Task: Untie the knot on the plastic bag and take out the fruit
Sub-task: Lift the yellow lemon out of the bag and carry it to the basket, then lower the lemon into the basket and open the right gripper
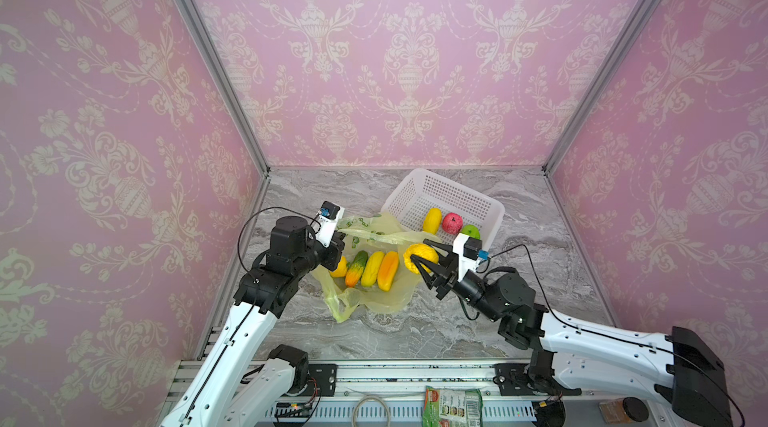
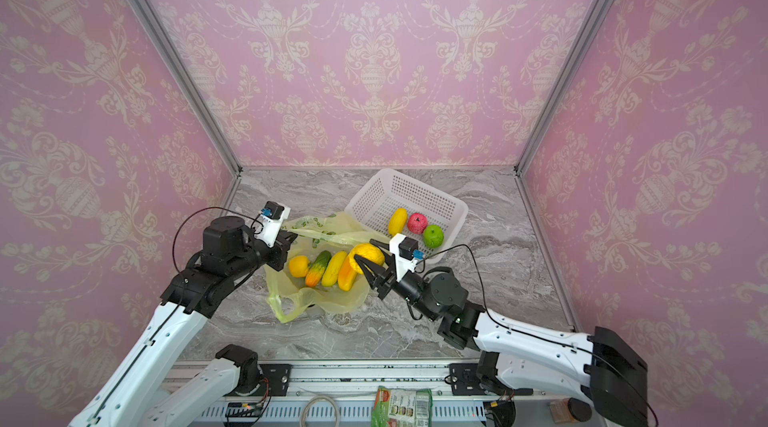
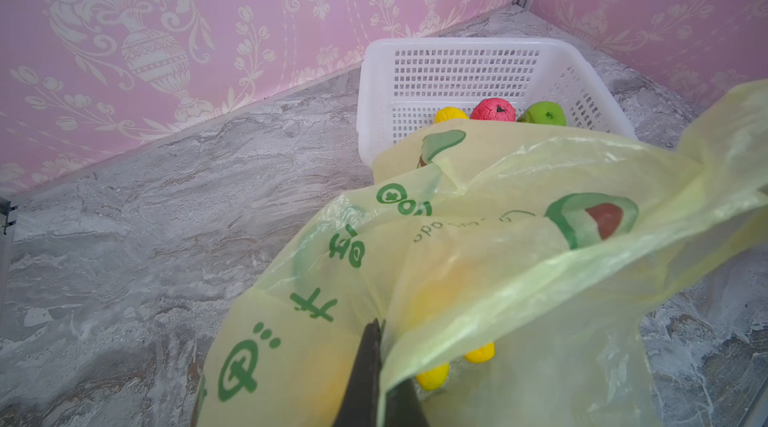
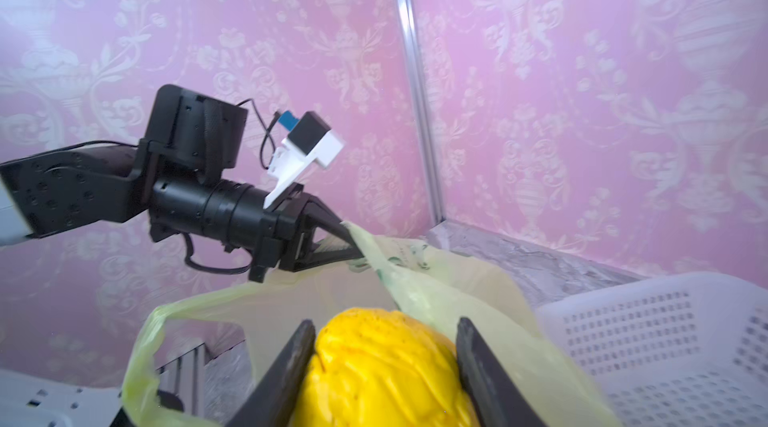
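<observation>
Left gripper (image 4: 355, 243): pressed together on the rim of the thin translucent yellow-green plastic bag (image 1: 386, 300), holding it up.
Right gripper (image 1: 420, 254): pinching a bumpy yellow toy fruit (image 4: 386, 362) over the bag's right edge.
Bag: open on the grey marbled counter (image 1: 415, 333), four fruits (image 1: 374, 269) inside.
White perforated basket (image 1: 440, 188): three fruits (image 1: 452, 223).

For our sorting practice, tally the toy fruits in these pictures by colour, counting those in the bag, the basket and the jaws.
Yellow or orange glossy toy fruits: 5
Green round toy apple: 1
Pink-red round toy fruit: 1
Green-and-orange oblong toy fruit: 1
Total: 8
</observation>
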Robot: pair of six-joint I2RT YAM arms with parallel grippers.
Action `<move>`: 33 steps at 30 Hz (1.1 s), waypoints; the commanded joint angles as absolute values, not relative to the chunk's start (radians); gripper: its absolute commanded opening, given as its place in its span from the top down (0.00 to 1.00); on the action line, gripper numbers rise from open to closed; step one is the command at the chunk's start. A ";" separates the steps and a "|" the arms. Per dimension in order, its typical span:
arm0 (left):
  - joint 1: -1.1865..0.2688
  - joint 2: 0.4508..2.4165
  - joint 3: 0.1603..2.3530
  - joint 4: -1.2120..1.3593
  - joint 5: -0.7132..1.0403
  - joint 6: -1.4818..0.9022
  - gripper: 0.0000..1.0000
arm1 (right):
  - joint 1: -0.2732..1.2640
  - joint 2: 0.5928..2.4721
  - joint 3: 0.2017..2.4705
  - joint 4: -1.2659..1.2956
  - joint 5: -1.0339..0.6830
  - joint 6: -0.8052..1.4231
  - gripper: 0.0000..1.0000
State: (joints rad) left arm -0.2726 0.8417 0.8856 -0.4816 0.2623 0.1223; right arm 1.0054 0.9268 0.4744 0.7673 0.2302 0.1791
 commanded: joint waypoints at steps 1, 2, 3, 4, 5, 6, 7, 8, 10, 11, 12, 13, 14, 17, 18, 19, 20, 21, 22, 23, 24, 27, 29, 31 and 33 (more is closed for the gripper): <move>-0.275 0.841 0.911 -0.507 0.254 0.145 1.00 | 0.912 0.824 0.426 0.600 0.492 0.210 0.82; -0.275 0.841 0.911 -0.507 0.255 0.143 1.00 | 0.872 0.802 0.416 0.568 0.529 0.240 0.81; -0.276 0.841 0.912 -0.506 0.257 0.144 1.00 | 0.836 0.791 0.413 0.538 0.553 0.265 0.80; -0.275 0.840 0.912 -0.507 0.258 0.143 1.00 | 0.797 0.786 0.411 0.498 0.573 0.299 0.80; -0.275 0.840 0.912 -0.507 0.258 0.144 1.00 | 0.762 0.788 0.413 0.472 0.583 0.325 0.80; -0.275 0.839 0.912 -0.507 0.258 0.144 1.00 | 0.727 0.796 0.416 0.446 0.587 0.356 0.80; -0.275 0.839 0.913 -0.507 0.258 0.143 1.00 | 0.689 0.813 0.423 0.423 0.581 0.382 0.80; -0.275 0.838 0.912 -0.507 0.258 0.144 1.00 | 0.657 0.834 0.429 0.411 0.568 0.401 0.79; -0.275 0.836 0.911 -0.508 0.255 0.144 1.00 | 0.594 0.905 0.466 0.367 0.515 0.441 0.79; -0.275 0.836 0.912 -0.507 0.255 0.145 1.00 | 0.571 0.942 0.489 0.351 0.490 0.452 0.79; -0.275 0.836 0.910 -0.506 0.255 0.146 1.00 | 0.548 0.990 0.520 0.328 0.454 0.462 0.79; -0.275 0.837 0.911 -0.507 0.253 0.146 1.00 | 0.531 1.043 0.555 0.303 0.427 0.471 0.79; -0.275 0.837 0.911 -0.507 0.253 0.146 1.00 | 0.520 1.091 0.583 0.284 0.408 0.476 0.79; -0.275 0.838 0.910 -0.508 0.253 0.146 1.00 | 0.490 1.252 0.690 0.221 0.339 0.490 0.79; -0.275 0.839 0.911 -0.507 0.252 0.147 1.00 | 0.484 1.311 0.728 0.199 0.316 0.495 0.79; -0.275 0.840 0.910 -0.506 0.252 0.146 1.00 | 0.477 1.361 0.762 0.180 0.296 0.500 0.79; -0.275 0.839 0.910 -0.508 0.251 0.146 1.00 | 0.473 1.402 0.788 0.170 0.284 0.503 0.78; -0.275 0.839 0.910 -0.506 0.251 0.147 1.00 | 0.470 1.445 0.812 0.167 0.277 0.505 0.76; -0.275 0.839 0.911 -0.506 0.250 0.147 1.00 | 0.468 1.483 0.828 0.173 0.272 0.510 0.75; -0.275 0.839 0.911 -0.507 0.250 0.147 1.00 | 0.467 1.511 0.839 0.179 0.269 0.516 0.74; -0.275 0.839 0.911 -0.506 0.250 0.147 1.00 | 0.461 1.545 0.848 0.190 0.259 0.524 0.73; -0.275 0.840 0.911 -0.507 0.251 0.147 1.00 | 0.440 1.619 0.874 0.209 0.226 0.549 0.66; -0.275 0.841 0.911 -0.508 0.250 0.147 1.00 | 0.425 1.653 0.882 0.224 0.205 0.568 0.64; -0.275 0.840 0.911 -0.507 0.250 0.147 1.00 | 0.410 1.676 0.880 0.246 0.184 0.584 0.61; -0.275 0.841 0.911 -0.506 0.250 0.148 1.00 | 0.401 1.684 0.872 0.268 0.174 0.592 0.56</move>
State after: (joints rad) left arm -0.2726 0.8417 0.8856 -0.4885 0.2611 0.1223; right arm 0.4149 1.6752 0.8543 0.2279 0.2058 0.5518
